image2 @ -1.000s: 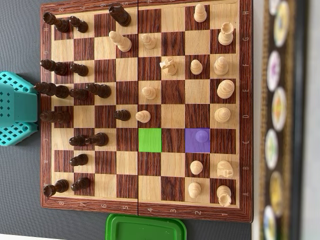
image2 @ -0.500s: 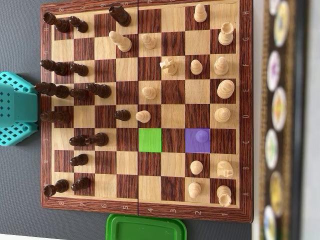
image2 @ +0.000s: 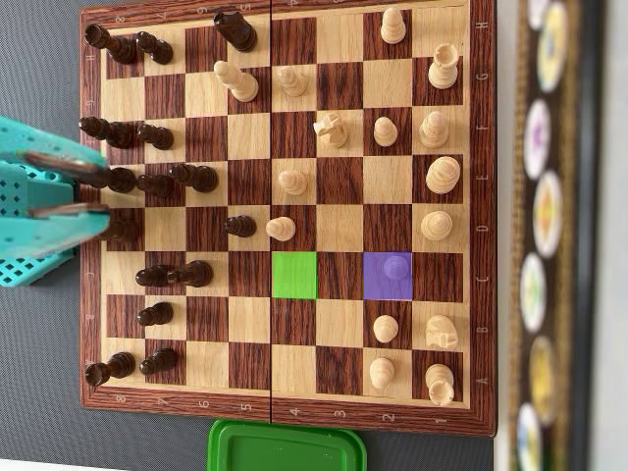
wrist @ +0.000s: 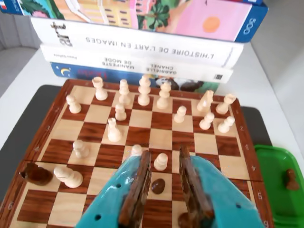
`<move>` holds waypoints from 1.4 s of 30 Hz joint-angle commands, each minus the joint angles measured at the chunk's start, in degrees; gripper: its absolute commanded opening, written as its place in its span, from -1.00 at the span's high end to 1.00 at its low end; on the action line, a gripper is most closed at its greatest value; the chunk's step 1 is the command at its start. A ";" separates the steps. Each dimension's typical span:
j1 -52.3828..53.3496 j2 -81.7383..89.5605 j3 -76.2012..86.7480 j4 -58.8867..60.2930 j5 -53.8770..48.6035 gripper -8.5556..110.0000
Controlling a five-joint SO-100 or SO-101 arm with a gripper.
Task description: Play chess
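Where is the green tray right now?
In the overhead view, the green tray lies just beyond the chessboard's bottom edge, near centre.

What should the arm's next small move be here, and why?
Probably carry the open gripper across the board toward the pawn on the purple square, staying above the pieces. In the overhead view the gripper holds nothing and hangs over the dark side, far from that pawn. The tinting suggests the pawn goes to the empty green square in the same row.
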 commanded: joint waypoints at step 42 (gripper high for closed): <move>5.19 -102.74 -71.37 18.63 0.53 0.62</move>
